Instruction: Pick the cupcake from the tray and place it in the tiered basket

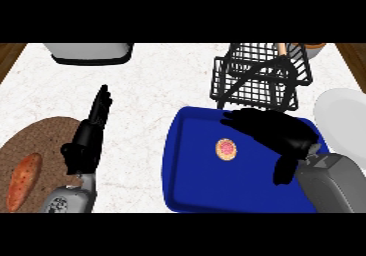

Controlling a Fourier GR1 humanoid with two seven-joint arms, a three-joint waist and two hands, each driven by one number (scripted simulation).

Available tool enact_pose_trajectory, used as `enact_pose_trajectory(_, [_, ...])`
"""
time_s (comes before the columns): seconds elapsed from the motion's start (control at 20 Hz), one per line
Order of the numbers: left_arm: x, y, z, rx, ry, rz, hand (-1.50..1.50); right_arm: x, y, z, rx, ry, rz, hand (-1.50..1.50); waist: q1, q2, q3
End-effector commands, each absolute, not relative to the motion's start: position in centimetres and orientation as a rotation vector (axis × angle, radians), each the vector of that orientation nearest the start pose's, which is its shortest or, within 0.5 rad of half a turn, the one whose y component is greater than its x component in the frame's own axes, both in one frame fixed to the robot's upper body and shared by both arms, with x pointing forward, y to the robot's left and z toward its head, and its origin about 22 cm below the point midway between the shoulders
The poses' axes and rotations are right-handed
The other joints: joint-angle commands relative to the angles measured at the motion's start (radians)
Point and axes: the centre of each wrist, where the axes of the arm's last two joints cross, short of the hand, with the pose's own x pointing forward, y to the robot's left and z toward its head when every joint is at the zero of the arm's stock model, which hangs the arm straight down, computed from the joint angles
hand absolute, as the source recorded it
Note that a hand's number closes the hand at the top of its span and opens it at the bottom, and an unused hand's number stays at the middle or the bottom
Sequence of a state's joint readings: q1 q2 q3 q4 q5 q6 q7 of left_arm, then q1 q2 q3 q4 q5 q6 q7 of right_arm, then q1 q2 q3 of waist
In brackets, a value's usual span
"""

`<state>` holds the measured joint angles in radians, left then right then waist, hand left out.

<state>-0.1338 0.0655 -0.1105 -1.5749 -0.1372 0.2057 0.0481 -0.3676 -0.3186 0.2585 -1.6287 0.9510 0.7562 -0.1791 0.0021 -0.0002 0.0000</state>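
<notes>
The cupcake [226, 149] sits on the blue tray [193, 190], left of the tray's middle, seen from above as a small round top with a pink centre. The right hand [278, 132] hangs over the tray just to the cupcake's right and a little beyond it, fingers spread and lightly bent, holding nothing; the thumb points back toward the robot. The cupcake therefore lies to the left of that hand, close but not touching. Being round, it offers no long axis to align with.

The left hand [90, 137] shows at the left of the view, fingers straight and pointing away, at rest over the counter and well apart from the tray. The right hand is plainly the nearer one.

The tiered basket [256, 75] stands just past the tray's far edge, on the white speckled counter [149, 100]. In my judgement the next move is a short shift left and down to close on the cupcake, then a carry forward to the basket
</notes>
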Motion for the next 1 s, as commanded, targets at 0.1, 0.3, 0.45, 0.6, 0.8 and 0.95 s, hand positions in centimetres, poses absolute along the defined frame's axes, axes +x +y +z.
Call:
enact_pose_trajectory(0.1, [27.7, 20.6, 1.1, 0.192, -1.657, -0.118, 0.00, 30.7, -16.6, 8.6, -0.330, -1.270, 1.813, -1.50, 0.001, 0.001, 0.000])
enact_pose_trajectory(0.3, [27.8, 19.8, 4.7, 0.180, -1.681, -0.121, 0.00, 30.8, -18.1, 8.2, -0.323, -1.287, 1.803, -1.50, 0.000, 0.000, 0.000])
enact_pose_trajectory(0.45, [25.9, 21.1, 5.2, 0.172, -1.661, -0.106, 0.00, 28.5, -17.6, 7.6, -0.325, -1.280, 1.799, -1.50, 0.000, -0.001, 0.000])
enact_pose_trajectory(0.6, [27.5, 20.8, 2.1, 0.187, -1.660, -0.102, 0.00, 30.5, -16.9, 8.5, -0.317, -1.287, 1.776, -1.50, -0.001, 0.000, 0.000])
enact_pose_trajectory(0.8, [26.8, 20.1, 3.9, 0.198, -1.666, -0.097, 0.00, 29.1, -15.6, 4.3, -0.321, -1.297, 1.762, -1.50, 0.002, 0.000, 0.000])
enact_pose_trajectory(0.95, [27.2, 20.3, 3.9, 0.203, -1.663, -0.109, 0.00, 31.2, -17.7, 5.1, -0.313, -1.279, 1.789, -1.50, 0.000, 0.000, 0.000])
